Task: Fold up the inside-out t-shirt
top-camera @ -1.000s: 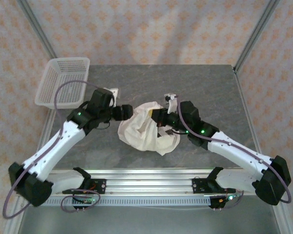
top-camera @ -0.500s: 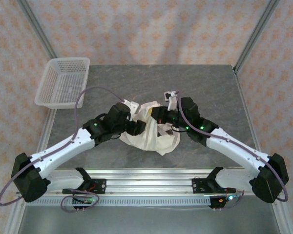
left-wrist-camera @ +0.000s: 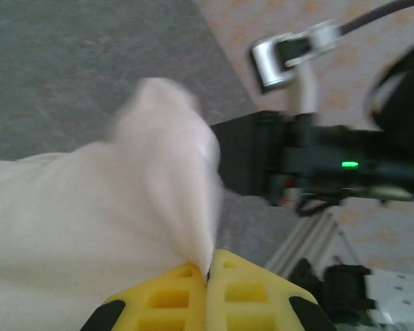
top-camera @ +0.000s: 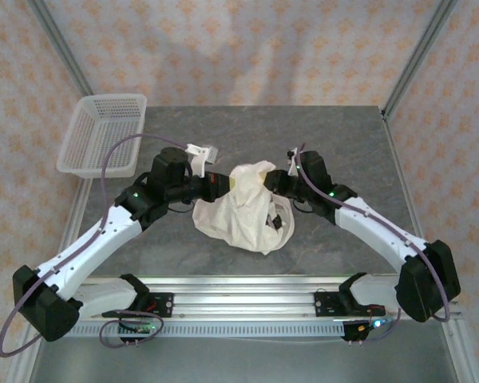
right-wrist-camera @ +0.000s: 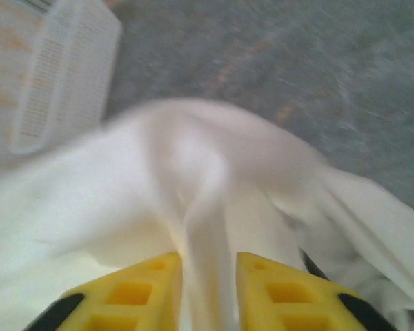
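Claws at a crumpled t-shirt, mid-desk.
Left claw (left-wrist-camera: 208,267) is clenched on a ridge of the inside-out t-shirt (top-camera: 241,214), its yellow fingers (left-wrist-camera: 165,296) meeting on the cloth. Right claw (right-wrist-camera: 205,269) has its fingers apart with a fold of the same cloth running between them; whether it presses the fold cannot be told. The shirt lies in a bunched heap between the two claws on the grey desk (top-camera: 343,144). A white mesh basket (top-camera: 104,136) stands at the desk's far-left corner, well apart.
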Motion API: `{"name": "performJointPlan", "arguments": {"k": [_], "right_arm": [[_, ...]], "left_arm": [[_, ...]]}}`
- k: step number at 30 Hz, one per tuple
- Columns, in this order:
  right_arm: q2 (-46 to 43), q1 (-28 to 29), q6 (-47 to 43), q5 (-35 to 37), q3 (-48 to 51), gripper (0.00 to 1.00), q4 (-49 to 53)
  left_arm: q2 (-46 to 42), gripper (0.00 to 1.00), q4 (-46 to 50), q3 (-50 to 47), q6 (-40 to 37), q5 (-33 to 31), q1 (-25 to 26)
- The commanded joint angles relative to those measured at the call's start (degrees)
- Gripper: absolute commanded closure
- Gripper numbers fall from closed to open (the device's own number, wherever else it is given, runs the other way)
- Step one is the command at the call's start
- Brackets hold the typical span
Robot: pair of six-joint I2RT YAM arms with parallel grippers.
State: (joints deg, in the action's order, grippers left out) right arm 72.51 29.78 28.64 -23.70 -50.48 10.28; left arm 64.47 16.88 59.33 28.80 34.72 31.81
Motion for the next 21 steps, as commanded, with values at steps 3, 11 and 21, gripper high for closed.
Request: {"name": "performJointPlan", "arguments": {"k": [3,11,21], "right_arm": [[-11.46,1.05,-2.60,5.86,3.92,0.60,2.30],[-20.33,21.21,-15.95,16.28,8.90,0.56,-7.03],[1.47,21.37,-24.14,10.30,-2.48,0.55,-8.32]], "left_arm": [[-1.53,1.00,1.42,2.33,2.14,4.75,-0.59],[0.94,1.00,-0.02,2.32,2.14,5.53,-0.66],[-1.20,1.00,2.56,2.91,-0.51,5.97,-0.56]]}}
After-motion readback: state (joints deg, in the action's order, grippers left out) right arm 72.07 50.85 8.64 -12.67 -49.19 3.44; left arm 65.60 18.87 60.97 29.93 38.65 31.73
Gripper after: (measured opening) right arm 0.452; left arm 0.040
